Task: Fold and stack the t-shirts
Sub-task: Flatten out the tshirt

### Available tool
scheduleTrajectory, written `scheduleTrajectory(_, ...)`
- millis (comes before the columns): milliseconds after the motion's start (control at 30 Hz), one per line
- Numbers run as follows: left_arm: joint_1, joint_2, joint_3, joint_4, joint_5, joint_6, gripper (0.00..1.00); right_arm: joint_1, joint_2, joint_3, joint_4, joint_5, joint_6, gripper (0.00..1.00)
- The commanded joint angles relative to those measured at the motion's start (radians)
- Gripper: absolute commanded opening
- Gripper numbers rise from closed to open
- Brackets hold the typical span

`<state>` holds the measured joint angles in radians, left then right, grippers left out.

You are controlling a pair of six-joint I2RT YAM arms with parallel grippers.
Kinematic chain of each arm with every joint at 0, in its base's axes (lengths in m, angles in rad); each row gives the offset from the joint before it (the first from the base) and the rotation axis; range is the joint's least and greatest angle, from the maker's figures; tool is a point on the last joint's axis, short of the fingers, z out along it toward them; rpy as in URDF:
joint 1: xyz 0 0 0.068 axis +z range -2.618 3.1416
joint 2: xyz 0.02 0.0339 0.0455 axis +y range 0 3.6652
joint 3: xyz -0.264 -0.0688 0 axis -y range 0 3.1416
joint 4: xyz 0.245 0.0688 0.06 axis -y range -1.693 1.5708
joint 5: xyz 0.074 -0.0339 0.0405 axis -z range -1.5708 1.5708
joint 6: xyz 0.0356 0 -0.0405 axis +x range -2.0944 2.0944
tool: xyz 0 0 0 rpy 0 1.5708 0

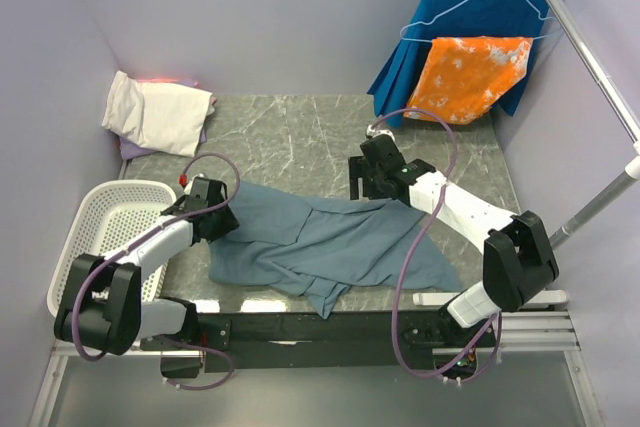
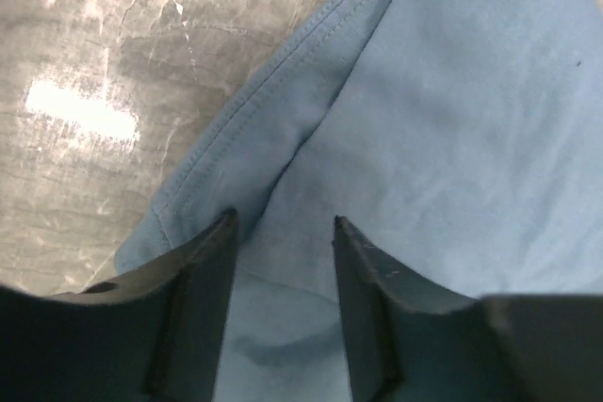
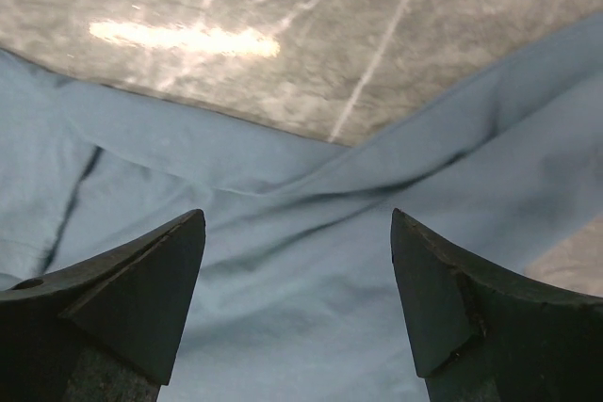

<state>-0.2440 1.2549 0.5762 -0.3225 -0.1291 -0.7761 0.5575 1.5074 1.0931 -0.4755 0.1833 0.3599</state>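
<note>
A dusty blue-grey t-shirt [image 1: 330, 242] lies crumpled across the middle of the table. My left gripper [image 1: 222, 219] is low over its left edge. In the left wrist view the gripper [image 2: 281, 220] stands partly open, with the shirt's hemmed edge [image 2: 254, 110] just beyond the fingertips and flat cloth between the jaws. My right gripper [image 1: 360, 182] hovers at the shirt's far edge; in its wrist view it [image 3: 298, 216] is wide open above rumpled blue cloth [image 3: 283, 308], gripping nothing. A cream-white folded t-shirt [image 1: 160, 112] rests at the back left on a lavender one [image 1: 135, 150].
A white plastic basket [image 1: 100, 237] stands at the left edge beside my left arm. At the back right hang an orange-and-white cloth [image 1: 470, 77] and a royal-blue pleated garment [image 1: 480, 12]. A metal pole [image 1: 590, 57] slants along the right side.
</note>
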Motion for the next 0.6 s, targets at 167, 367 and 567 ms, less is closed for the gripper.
scheduleTrajectory(167,-0.003,0.046,-0.022,0.086,0.019,-0.011,0.25,-0.047,-0.087,-0.067,0.0,0.041,0.019,0.86)
scheduleTrajectory(367,-0.003,0.017,0.0,0.067,0.014,0.001,0.01,-0.123,-0.145,-0.145,0.017,0.056,0.039,0.86)
scheduleTrajectory(567,-0.003,-0.055,0.108,-0.007,-0.029,0.038,0.01,-0.315,-0.151,-0.2,0.066,0.004,0.076,0.85)
